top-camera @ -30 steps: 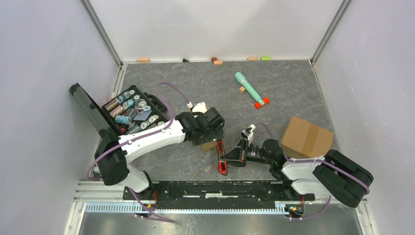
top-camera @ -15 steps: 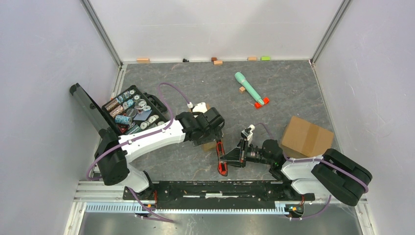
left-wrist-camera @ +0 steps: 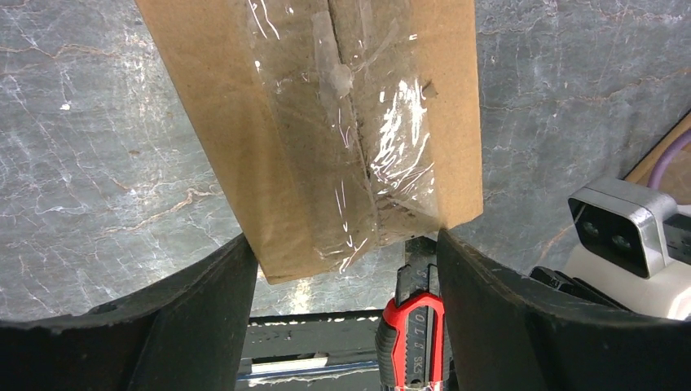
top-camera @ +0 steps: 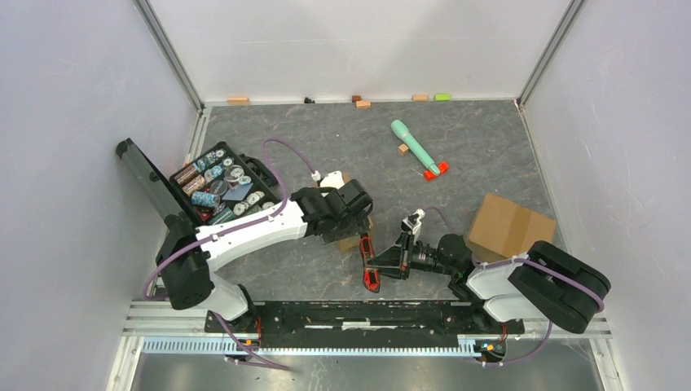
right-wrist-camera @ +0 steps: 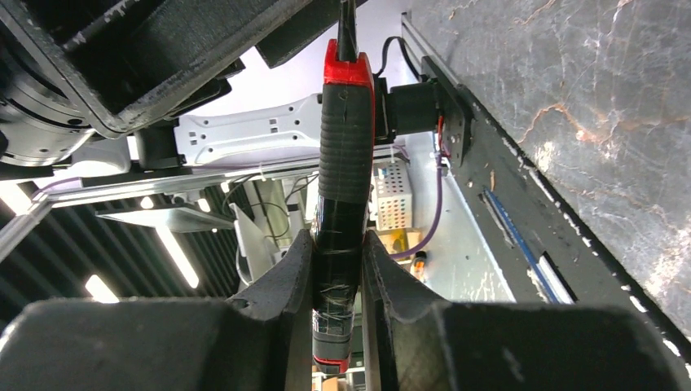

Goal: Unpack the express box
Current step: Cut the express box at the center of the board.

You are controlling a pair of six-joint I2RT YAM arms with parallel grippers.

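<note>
Boxes: two. The taped box (left-wrist-camera: pixel 326 122) is just beside the knife (top-camera: pixel 368 262); the plain box (top-camera: pixel 509 226) is to the knife's right.
Knives: one.
Case (top-camera: pixel 218 189): one, left of the knife.
Green tool (top-camera: pixel 414 145): one, beyond the knife.
Blocks (top-camera: pixel 238 99): seven, six farthest from the knife and one nearer.

Far end of taped box (left-wrist-camera: pixel 244 122) unseen

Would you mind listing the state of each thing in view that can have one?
Small box: taped shut, clamped by the left gripper.
Knife: blade out, held by the right gripper.
Large box: closed, lying free.
Case: open, lid raised.
Green tool: lying flat, untouched.
</note>
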